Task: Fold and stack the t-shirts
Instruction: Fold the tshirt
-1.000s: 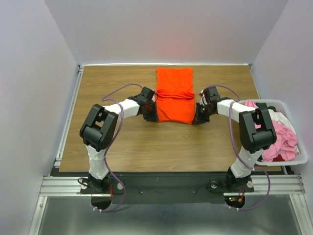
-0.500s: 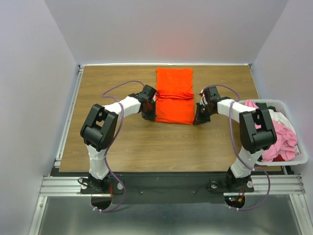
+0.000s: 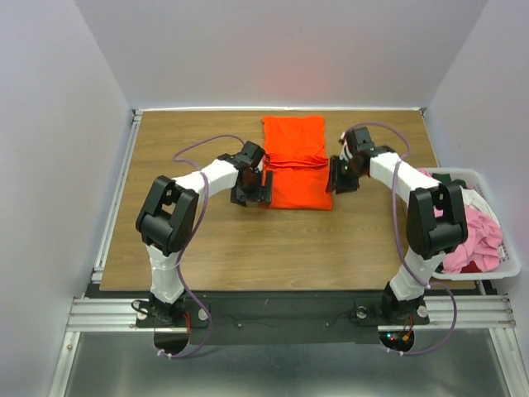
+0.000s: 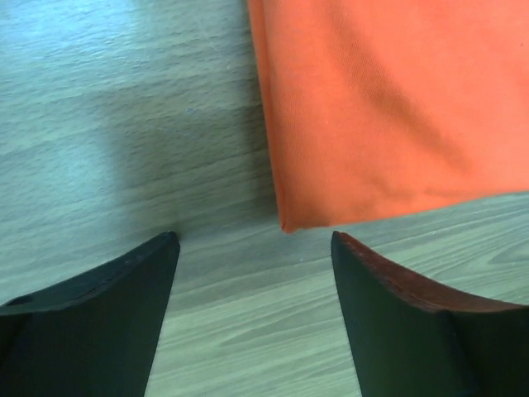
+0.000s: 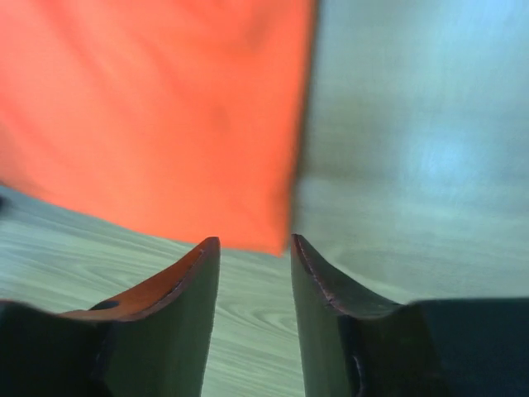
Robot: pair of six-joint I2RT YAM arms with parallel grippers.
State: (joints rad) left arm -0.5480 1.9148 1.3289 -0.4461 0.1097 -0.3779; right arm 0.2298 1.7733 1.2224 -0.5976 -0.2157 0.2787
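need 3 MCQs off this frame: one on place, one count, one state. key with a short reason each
1. Where does the orange t-shirt lie?
A. Draped over an arm
B. Flat on the table, towards its far edge
C. Hanging off the near edge

2. How many shirts lie on the table top?
A. One
B. Two
C. Three

3. What state is the left gripper in?
A. Shut on the shirt
B. Shut on nothing
C. Open, nothing between its fingers

Key:
1 B: the top view shows it folded on the wood, between the left gripper and the right gripper.
2 A: only the orange one lies on the wood.
3 C: the left wrist view shows bare wood between the spread fingers.
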